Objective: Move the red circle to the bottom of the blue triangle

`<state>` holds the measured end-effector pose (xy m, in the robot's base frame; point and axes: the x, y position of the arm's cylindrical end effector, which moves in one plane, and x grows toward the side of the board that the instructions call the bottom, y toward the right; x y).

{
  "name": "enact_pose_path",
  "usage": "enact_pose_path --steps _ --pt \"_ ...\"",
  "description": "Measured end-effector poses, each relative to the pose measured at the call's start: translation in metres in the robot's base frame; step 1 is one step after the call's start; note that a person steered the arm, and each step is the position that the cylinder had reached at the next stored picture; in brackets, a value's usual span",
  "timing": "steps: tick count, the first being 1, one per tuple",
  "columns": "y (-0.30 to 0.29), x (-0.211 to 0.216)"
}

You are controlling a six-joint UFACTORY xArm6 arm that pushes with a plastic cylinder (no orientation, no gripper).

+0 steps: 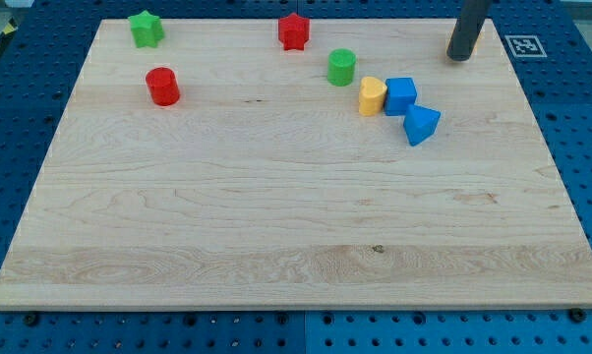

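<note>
The red circle (162, 87) is a short upright cylinder, standing alone at the view's upper left. My tip (459, 57) rests top right, well apart from the blue triangle (421, 125). It perhaps hides an orange block; no jaws to report.

Worktop (276, 216) pale wood with grain streaks, sitting on a blue pegboard (581, 147) dotted with holes; black-white marker tag (521, 44) far right. Red circle (162, 87), red star (294, 31), green star (146, 29), green cylinder (341, 67), yellow heart-like block (372, 96), blue cube (400, 95), blue triangle (421, 124). Rod dark grey, my tip (459, 58), orange-yellow block (471, 39) mostly hidden behind it.
</note>
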<state>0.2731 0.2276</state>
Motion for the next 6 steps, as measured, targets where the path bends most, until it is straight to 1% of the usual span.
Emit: enact_pose_path --steps 1,2,3,4,5,6 --pt "0.009 0.007" --pt "0.019 0.002" --pt "0.019 -0.012" --pt "0.019 -0.017" --pt "-0.006 0.01" --pt "-0.043 0.013"
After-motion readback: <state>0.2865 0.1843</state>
